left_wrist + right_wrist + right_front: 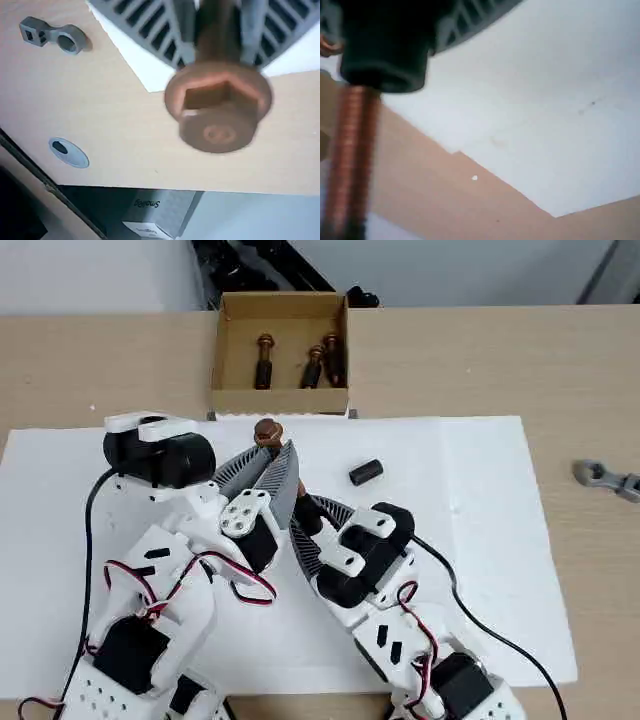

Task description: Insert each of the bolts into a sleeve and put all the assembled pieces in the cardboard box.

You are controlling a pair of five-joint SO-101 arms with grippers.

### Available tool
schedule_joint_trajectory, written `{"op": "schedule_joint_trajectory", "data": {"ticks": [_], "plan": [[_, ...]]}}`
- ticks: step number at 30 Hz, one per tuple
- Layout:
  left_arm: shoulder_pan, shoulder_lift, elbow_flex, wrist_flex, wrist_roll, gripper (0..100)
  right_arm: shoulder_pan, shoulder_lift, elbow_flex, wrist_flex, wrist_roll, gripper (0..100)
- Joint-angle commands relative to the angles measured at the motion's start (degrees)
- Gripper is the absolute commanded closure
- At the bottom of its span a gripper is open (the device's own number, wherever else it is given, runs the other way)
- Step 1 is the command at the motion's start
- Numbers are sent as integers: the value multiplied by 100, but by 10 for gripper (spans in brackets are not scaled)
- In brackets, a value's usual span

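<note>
My left gripper [271, 458] is shut on a copper bolt [266, 430], whose hex head [218, 111] points toward the cardboard box [280, 400]. In the left wrist view its grey ribbed fingers [145, 25] clamp the shank just behind the head. My right gripper [307, 524] is shut on a black sleeve [385, 50], and the bolt's threaded end [349, 160] is at the mouth of that sleeve. The two grippers meet tip to tip over the white sheet, just in front of the box. Three assembled pieces [264, 360] lie in the box. A loose black sleeve [366, 472] lies on the sheet to the right.
The white sheet [480, 540] covers the middle of the wooden table. A grey wrench [605, 478] lies on the bare wood at the far right, and the wrench [50, 36] also shows in the left wrist view. Dark equipment stands behind the box.
</note>
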Motion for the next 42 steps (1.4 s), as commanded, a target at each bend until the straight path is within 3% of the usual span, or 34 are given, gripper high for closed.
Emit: {"op": "schedule_joint_trajectory", "data": {"ticks": [1, 42], "plan": [[0, 9, -92, 0, -62, 994, 119, -84, -352, 4, -114, 998], [299, 62, 189, -44, -299, 971, 215, -84, -360, -22, -255, 998]]}}
